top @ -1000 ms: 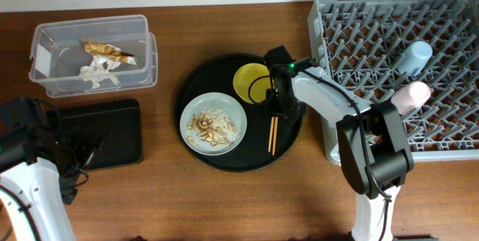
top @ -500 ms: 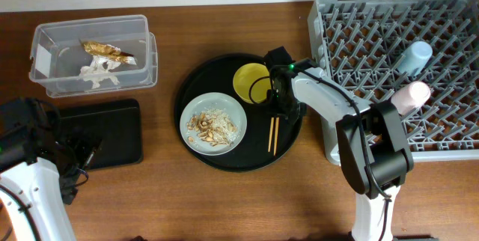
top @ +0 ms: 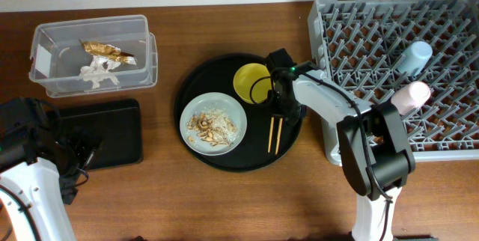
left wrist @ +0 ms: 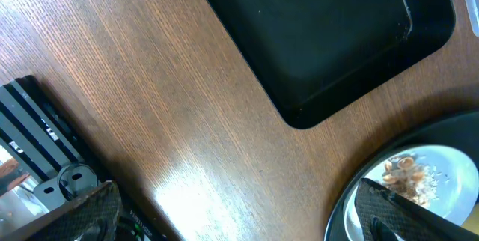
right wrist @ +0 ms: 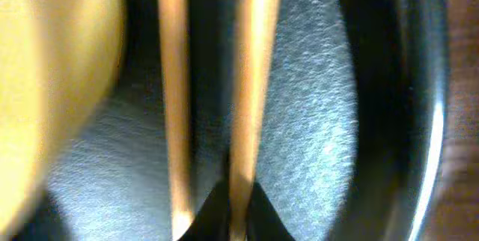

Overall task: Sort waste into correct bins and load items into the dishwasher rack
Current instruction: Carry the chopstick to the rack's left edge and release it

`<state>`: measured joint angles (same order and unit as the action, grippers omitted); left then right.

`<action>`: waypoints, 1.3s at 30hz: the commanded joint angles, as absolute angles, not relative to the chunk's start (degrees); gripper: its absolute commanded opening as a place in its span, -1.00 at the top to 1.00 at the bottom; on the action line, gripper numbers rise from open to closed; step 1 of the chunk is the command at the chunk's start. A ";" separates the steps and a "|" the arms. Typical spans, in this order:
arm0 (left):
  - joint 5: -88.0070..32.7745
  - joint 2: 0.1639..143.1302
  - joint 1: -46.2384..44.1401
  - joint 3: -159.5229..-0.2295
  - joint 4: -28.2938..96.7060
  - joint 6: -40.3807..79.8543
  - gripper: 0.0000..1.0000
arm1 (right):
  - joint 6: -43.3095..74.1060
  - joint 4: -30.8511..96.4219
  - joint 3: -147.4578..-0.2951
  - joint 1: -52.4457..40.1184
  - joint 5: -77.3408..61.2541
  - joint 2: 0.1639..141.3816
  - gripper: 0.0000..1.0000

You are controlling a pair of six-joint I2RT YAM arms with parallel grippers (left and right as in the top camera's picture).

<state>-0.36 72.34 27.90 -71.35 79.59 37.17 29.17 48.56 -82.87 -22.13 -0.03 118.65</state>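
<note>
Two wooden chopsticks (top: 273,135) lie on the round black tray (top: 247,157), just right of the pale grey plate (top: 214,120) of food scraps. My right gripper (top: 278,111) is down at their far end, beside the yellow bowl (top: 251,82). In the right wrist view its dark fingertips (right wrist: 262,207) are shut on the right chopstick (right wrist: 251,69); the other chopstick (right wrist: 171,84) lies free beside it, next to the bowl (right wrist: 52,84). My left gripper (left wrist: 239,222) hangs open over bare wood, at the near edge of the shallow black tray (left wrist: 329,31).
The grey dishwasher rack (top: 374,16) at the right holds a light-blue cup (top: 414,57) and a pink cup (top: 412,95). The clear tub (top: 45,61) at the far left holds a gold wrapper (top: 105,49) and white tissue (top: 97,76). The shallow black tray (top: 101,132) lies below it.
My right gripper's jaws have closed onto a chopstick, and the pair has tilted slightly. The left arm has not moved.
</note>
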 commanded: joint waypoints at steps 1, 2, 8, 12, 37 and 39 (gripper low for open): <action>0.25 72.42 28.18 -71.26 79.53 37.74 -0.98 | 28.36 53.67 -87.88 -22.41 0.73 118.28 0.92; 0.25 72.42 28.18 -71.26 79.53 37.74 -0.98 | 26.96 56.45 -91.46 -22.35 0.97 118.26 0.90; 0.25 72.42 28.18 -71.26 79.53 37.74 -0.98 | 22.20 73.01 -111.68 -17.85 9.47 118.26 0.92; 0.25 72.42 28.18 -71.26 79.53 37.74 -0.99 | 12.95 77.84 -122.41 -10.55 10.61 118.26 0.91; 0.27 72.42 28.18 -71.26 79.53 37.74 -0.99 | -1.50 70.46 -123.02 1.13 -6.87 128.64 0.73; 0.25 72.42 28.18 -71.26 79.53 37.74 -0.98 | -1.50 70.89 -123.02 1.13 -6.87 128.62 0.60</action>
